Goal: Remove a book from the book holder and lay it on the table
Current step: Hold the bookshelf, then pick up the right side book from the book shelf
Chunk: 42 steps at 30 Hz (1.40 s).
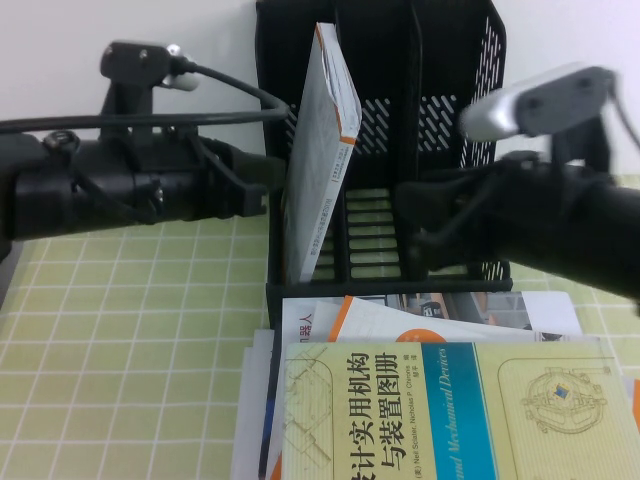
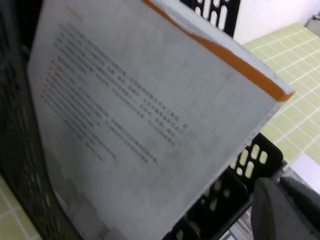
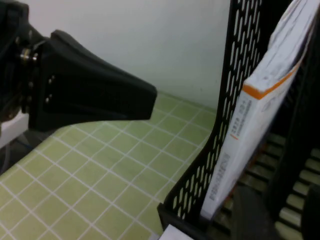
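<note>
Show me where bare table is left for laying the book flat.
The light green checked cloth lies bare below the left gripper, left of the black plastic file rack holding the orange-edged white book. Before the rack, stacked books crowd it; the right gripper reaches into the rack.

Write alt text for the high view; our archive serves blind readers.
A white, orange-edged book leans in the leftmost compartment of a black book holder, with the left gripper beside it and the right gripper reaching in. More books lie in front.

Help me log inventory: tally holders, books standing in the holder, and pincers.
book holder: 1
book inside it: 1
pincers: 2, left pincer at the holder's left side, right pincer at its front
Total: 4
</note>
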{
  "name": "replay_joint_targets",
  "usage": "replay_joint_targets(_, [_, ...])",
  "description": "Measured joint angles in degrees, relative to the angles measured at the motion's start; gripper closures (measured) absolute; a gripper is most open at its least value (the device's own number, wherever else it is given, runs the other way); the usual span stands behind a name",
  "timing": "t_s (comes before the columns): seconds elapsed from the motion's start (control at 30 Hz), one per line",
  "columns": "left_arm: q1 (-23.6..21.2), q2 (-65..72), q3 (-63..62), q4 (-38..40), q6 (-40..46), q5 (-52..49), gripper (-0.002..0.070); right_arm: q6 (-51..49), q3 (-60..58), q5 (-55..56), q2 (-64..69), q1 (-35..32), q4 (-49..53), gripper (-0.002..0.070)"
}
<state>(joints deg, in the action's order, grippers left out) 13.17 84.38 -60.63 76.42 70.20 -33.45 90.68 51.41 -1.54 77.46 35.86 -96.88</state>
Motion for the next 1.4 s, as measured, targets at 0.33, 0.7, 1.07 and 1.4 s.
replay_joint_targets(0.33, [0.0, 2.2, -0.1, -1.8, 0.1, -0.8, 0.0678, -0.7, 15.4, 1.5, 17.6, 1.1, -2.3, 0.0285])
replay_joint_targets(0.7, [0.0, 4.8, -0.2, 1.8, 5.5, 4.3, 0.0678, -4.8, 23.5, 2.5, 23.6, 1.1, -2.4, 0.0258])
replay_joint_targets(1.07, [0.0, 12.8, -0.3, 17.8, 22.8, 3.4, 0.0678, -5.9, 26.0, 5.2, 31.3, 1.1, -2.7, 0.0271])
replay_joint_targets(1.4, [0.0, 14.1, -0.3, 19.7, 24.3, 3.5, 0.0678, 0.5, 31.2, 6.3, 33.3, 1.2, -2.8, 0.0559])
